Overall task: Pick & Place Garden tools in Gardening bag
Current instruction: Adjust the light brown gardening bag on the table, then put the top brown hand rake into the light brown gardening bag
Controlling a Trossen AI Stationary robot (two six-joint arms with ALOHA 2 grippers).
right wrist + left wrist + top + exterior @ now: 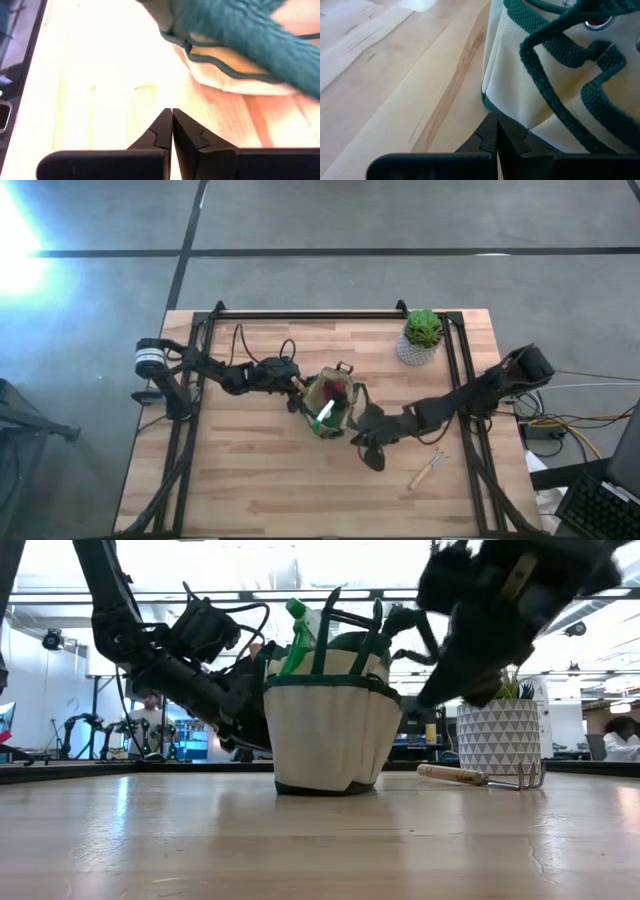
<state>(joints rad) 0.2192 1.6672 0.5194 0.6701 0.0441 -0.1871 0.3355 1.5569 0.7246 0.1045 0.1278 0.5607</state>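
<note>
Mid-table, the gardening bag (pixel 330 406) stands upright, already loaded: a green spray bottle (pixel 298 632) and dark tool handles poke above its rim in the low view. One wooden-handled fork (pixel 429 470) lies loose on the table (pixel 250 490), well apart from the bag toward the right front; the low view shows the same fork (pixel 480 777) lying flat.

Left gripper (pixel 496 135) sits against the bag's side, fingers pressed together with nothing visible between them, tips touching or just beside the beige fabric. Probably steadying the bag; cannot confirm.

Right gripper (pixel 172 127) hangs low just beside the bag on the other side, fingers closed, empty. A green handle strap (pixel 240 30) droops close in front of its camera.

Judgement: most tools are in; the step in hand is the last pickup. Next move calls for the right arm to swing away from the bag toward the fork, open its fingers, and come down across the handle.

Nearby: potted plant (pixel 421 337) at the rear right, clear of the likely path. Main snag risk looks like the bag's loose strap catching the right gripper.
</note>
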